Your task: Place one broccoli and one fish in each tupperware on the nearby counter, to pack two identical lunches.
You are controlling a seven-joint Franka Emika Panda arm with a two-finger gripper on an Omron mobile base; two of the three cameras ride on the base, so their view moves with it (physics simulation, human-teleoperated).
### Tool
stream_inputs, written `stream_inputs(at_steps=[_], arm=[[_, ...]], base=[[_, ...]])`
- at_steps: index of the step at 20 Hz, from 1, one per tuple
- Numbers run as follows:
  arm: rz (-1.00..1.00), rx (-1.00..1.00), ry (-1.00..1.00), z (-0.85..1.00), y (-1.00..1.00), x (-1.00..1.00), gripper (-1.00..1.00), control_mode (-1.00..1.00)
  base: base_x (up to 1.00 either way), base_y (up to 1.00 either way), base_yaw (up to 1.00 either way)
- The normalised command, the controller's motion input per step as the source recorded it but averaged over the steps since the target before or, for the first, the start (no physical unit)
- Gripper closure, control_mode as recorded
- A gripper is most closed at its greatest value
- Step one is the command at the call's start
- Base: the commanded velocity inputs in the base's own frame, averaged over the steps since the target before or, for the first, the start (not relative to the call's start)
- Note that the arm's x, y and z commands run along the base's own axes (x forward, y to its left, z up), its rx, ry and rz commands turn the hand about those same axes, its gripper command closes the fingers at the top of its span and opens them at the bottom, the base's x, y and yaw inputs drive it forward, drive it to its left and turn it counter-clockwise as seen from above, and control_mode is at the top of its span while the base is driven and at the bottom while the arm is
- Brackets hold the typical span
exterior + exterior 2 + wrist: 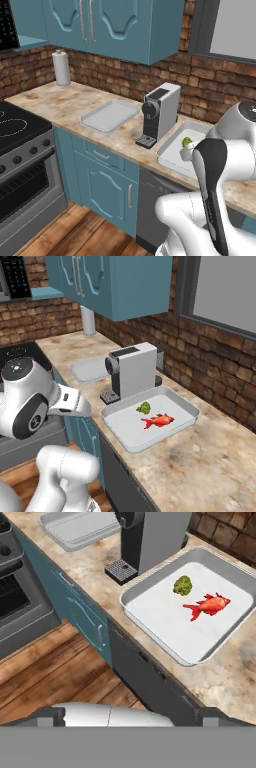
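Between tupperwares (150,423), coffee machine (131,372)

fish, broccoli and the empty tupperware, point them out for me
fish (210,605), hand view, on the middle of its red body.
broccoli (183,585), hand view, on the top of the green floret.
empty tupperware (108,116), left base view, on its bare floor, left of the coffee machine (162,113).
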Motion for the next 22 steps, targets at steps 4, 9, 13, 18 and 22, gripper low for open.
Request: stream_inputs(at_steps=[4,9,13,18,22], arm=[[0.00,0.00,0.00,0.00,0.00,0.00,-1.00,1.00],[0.00,0.00,0.00,0.00,0.00,0.00,-1.00,1.00],[0.00,0.00,0.00,0.00,0.00,0.00,-1.00,1.00],[0.00,0.00,0.00,0.00,0.00,0.00,-1.00,1.00],[0.00,0.00,0.00,0.00,0.00,0.00,-1.00,1.00]], base=[[-0.94,0.09,0.01],[-1.00,0.00,0.00],[-1.00,0.07,0.02],[-1.00,0.20,0.12],[-1.00,0.48,0.19]])
